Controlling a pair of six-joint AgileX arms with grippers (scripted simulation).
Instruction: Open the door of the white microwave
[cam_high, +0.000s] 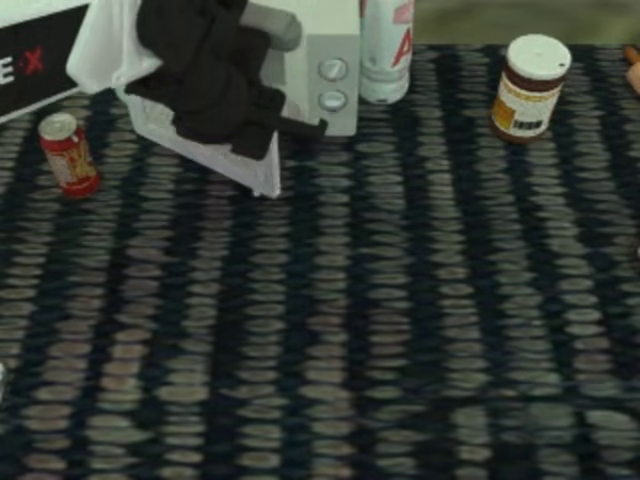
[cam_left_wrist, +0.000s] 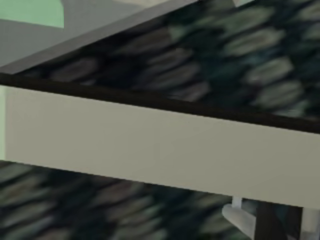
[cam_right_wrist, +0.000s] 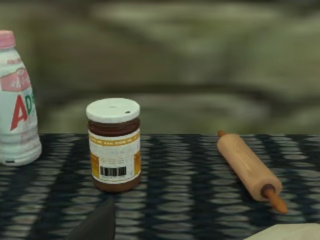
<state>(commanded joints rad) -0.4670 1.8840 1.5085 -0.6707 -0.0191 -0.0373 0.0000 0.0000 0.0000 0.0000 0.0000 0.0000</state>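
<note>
1. Top view: white microwave (cam_high: 320, 60) sits at approx 11–12 o'clock of the table (cam_high: 400, 330), against the far edge, two round knobs (cam_high: 333, 85) facing the near side.
2. The door (cam_high: 200, 145) is swung out, hinge side to the left, its free edge pointing toward approx 5 o'clock from the microwave's left corner; free corner ends near (cam_high: 270, 185).
3. Left arm, dark & bulky, hangs right over the door and the open front; left gripper (cam_high: 300, 127) shows as a dark tip just beside the knob panel's lower corner. Jaws: can't tell, wide or narrow, the arm's body hides them.
4. Left wrist view: a broad pale panel edge (cam_left_wrist: 160, 150) crosses the pic, table pattern on both sides of it; a grey rod (cam_left_wrist: 240, 220) at one corner.
5. Right arm: not seen in top view. Right wrist view shows only a dark finger tip (cam_right_wrist: 100, 225), so jaw state can't be told.
6. Others: red can (cam_high: 68, 152) at 9 o'clock of the door, well apart; white bottle (cam_high: 386, 50) just beside the microwave at its 3 o'clock; brown jar w/ white lid (cam_high: 528, 88) further toward 3 o'clock; rolling pin (cam_right_wrist: 250, 170) lies near the jar in right wrist view.
</note>
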